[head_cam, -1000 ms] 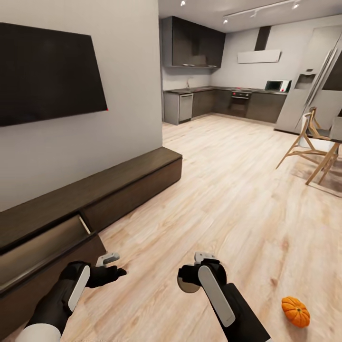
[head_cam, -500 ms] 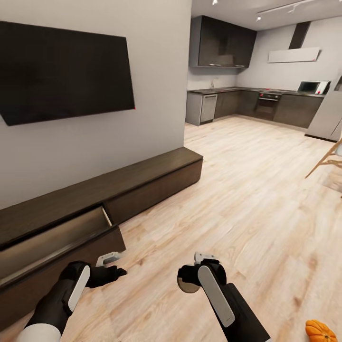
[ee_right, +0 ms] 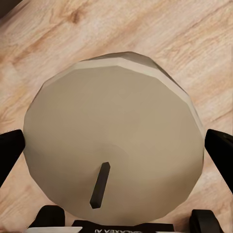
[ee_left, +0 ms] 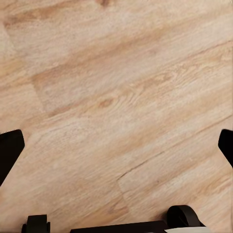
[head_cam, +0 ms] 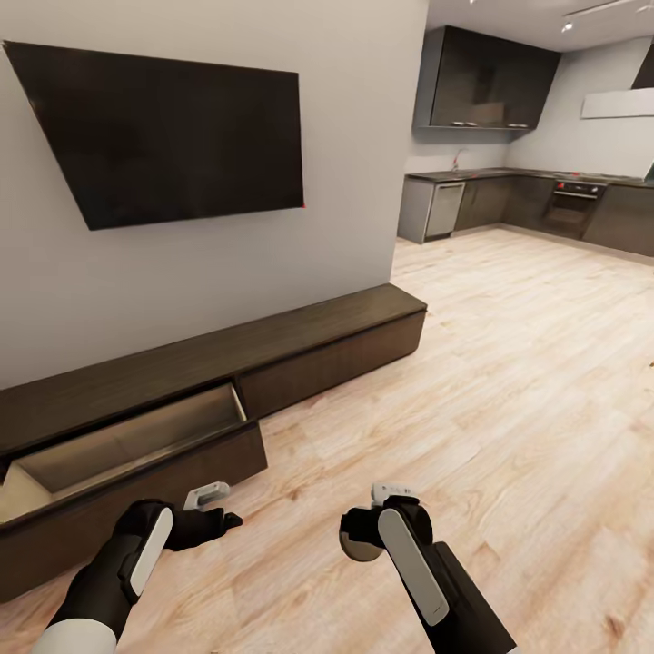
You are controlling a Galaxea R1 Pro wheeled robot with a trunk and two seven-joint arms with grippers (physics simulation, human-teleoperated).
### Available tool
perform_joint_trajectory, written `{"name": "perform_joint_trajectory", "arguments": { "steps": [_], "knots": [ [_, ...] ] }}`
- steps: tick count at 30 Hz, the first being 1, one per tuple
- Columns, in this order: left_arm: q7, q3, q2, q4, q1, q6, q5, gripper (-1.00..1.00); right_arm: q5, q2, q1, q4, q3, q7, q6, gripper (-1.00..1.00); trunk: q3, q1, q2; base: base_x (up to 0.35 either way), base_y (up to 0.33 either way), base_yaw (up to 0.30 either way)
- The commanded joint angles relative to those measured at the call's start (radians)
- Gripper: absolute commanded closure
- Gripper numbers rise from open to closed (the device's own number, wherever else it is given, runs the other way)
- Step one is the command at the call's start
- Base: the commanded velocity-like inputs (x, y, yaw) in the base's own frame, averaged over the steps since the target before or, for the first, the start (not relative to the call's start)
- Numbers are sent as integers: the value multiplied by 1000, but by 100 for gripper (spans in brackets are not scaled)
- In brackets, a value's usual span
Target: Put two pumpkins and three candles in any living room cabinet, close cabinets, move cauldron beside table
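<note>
One cream-beige candle (ee_right: 114,145), its single dark wick pointing toward the camera, is gripped between the two black fingers of the right gripper (ee_right: 114,150), which are pressed against its sides in the right wrist view. In the head view the same candle (head_cam: 361,543) is seen as a pale disc held low in front of the robot by the right gripper (head_cam: 368,536), above the wooden floor (head_cam: 509,381). The left gripper (ee_left: 116,145) is spread wide and nothing is held in it; bare floor planks (ee_left: 116,97) are seen between its two finger tips. In the head view the left gripper (head_cam: 213,510) is held just in front of the cabinet (head_cam: 300,341). One drawer (head_cam: 127,445) of this long dark brown cabinet is pulled out, its pale beige lining exposed; a second drawer front beside it is shut. One dark television (head_cam: 182,136) is mounted on the wall above the cabinet. Kitchen units (head_cam: 518,195) are seen far behind.
</note>
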Motion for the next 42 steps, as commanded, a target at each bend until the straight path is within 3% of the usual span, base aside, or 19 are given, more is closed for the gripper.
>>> {"name": "perform_joint_trajectory", "arguments": {
  "steps": [1, 12, 25, 34, 42],
  "knots": [
    [0, 0, 0, 0, 0, 0, 0, -100, 0, 0, 0, 0, 0, 0, 0, 100, 0, 0, 0, 0, -124, 292],
    [-3, 0, 0, 0, 0, 0, 0, -100, 0, 0, 0, 0, 12, 0, 0, 100, 0, 0, 0, 0, -20, 292],
    [-3, 2, 0, 0, 0, 11, 1, -100, 1, 0, 0, 0, 14, 1, -1, 100, 40, -50, 91, 0, 0, 287],
    [-3, 2, 1, 0, 0, 15, 1, -100, 1, 0, 0, -3, 15, 2, -2, 100, 68, -84, 154, 0, 0, 56],
    [-3, 2, 0, 0, 0, 17, 0, -100, 1, 0, 0, -2, 24, 2, 0, 100, 93, -115, 210, 0, 0, 244]
  ]
}}
